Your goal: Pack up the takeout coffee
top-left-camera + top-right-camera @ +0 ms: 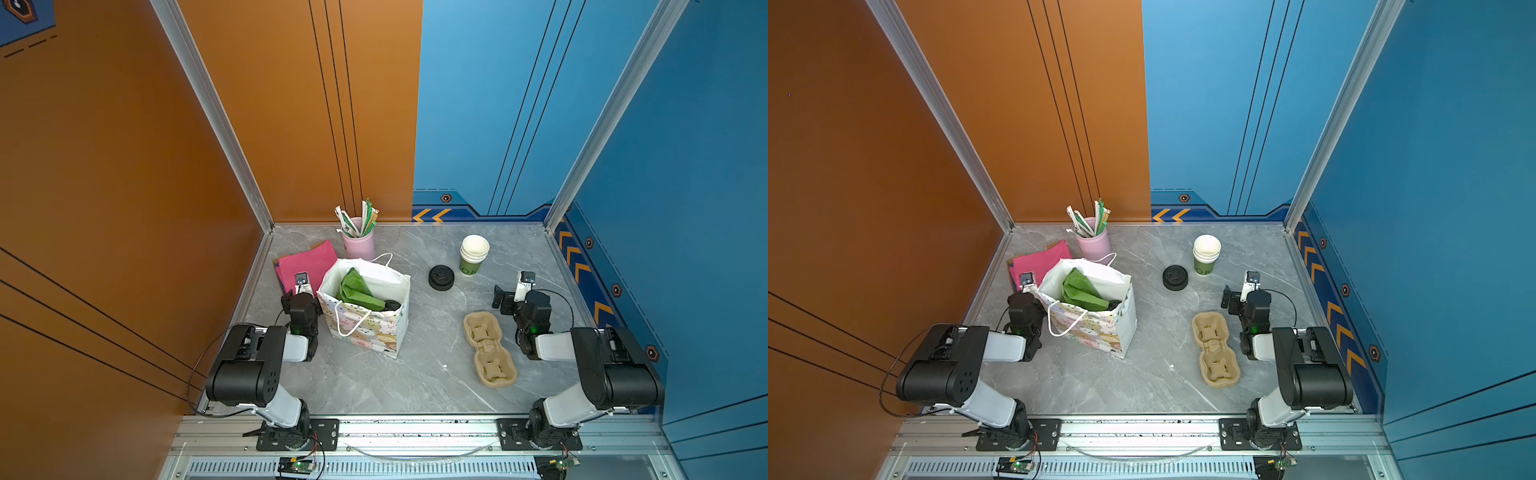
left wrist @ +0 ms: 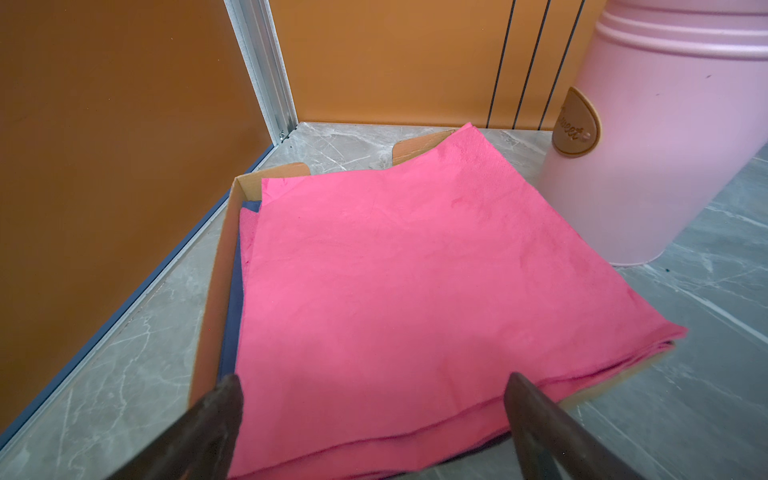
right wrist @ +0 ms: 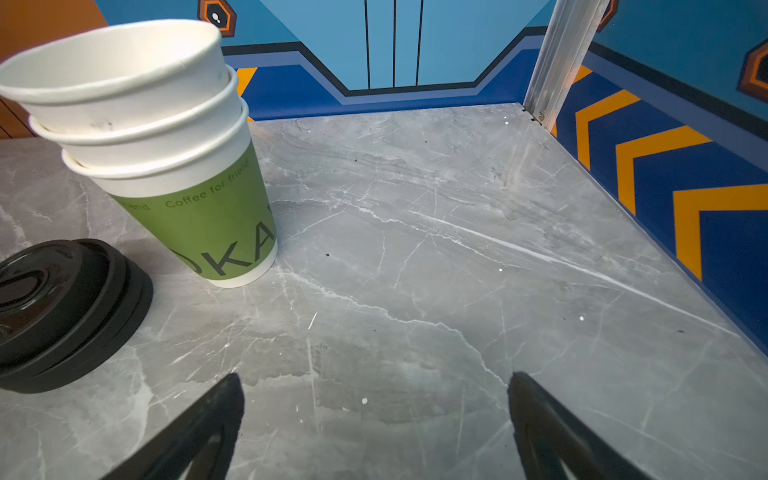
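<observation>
The takeout coffee does not show plainly. Only a dark round shape (image 1: pixel 390 305) peeks out inside the open cartoon-print paper bag (image 1: pixel 365 332), beside crumpled green paper (image 1: pixel 357 289); I cannot tell what it is. My left gripper (image 2: pixel 374 386) is open and empty just left of the bag, its fingertips hovering over a stack of pink napkins (image 2: pixel 415 282). My right gripper (image 3: pixel 376 386) is open and empty over bare table at the right, close to the cup stack.
A stack of lidless white cups with a green bottom cup (image 1: pixel 473 255) and loose black lids (image 1: pixel 441 277) sit at the back right. A brown pulp cup carrier (image 1: pixel 489 351) lies right of the bag. A pink holder of wrapped straws (image 1: pixel 359 243) stands at the back. Walls enclose three sides.
</observation>
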Available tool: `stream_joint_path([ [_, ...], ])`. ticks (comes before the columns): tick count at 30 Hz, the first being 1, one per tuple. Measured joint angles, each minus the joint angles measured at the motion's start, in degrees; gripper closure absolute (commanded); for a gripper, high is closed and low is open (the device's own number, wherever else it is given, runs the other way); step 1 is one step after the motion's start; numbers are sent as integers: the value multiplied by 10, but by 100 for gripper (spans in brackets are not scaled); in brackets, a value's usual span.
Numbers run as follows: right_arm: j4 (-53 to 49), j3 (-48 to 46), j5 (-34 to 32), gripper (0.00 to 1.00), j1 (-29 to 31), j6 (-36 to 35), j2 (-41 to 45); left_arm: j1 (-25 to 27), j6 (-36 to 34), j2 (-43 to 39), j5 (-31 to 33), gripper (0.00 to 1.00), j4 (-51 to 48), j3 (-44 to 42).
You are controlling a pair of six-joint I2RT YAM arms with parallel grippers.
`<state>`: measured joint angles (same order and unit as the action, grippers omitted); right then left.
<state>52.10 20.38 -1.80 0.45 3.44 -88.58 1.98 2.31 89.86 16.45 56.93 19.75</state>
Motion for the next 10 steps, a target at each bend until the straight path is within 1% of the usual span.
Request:
stream_joint_path([
  [10,0,0,-1,0,0,0,0,10,-21,0,-20,2,-12,6],
])
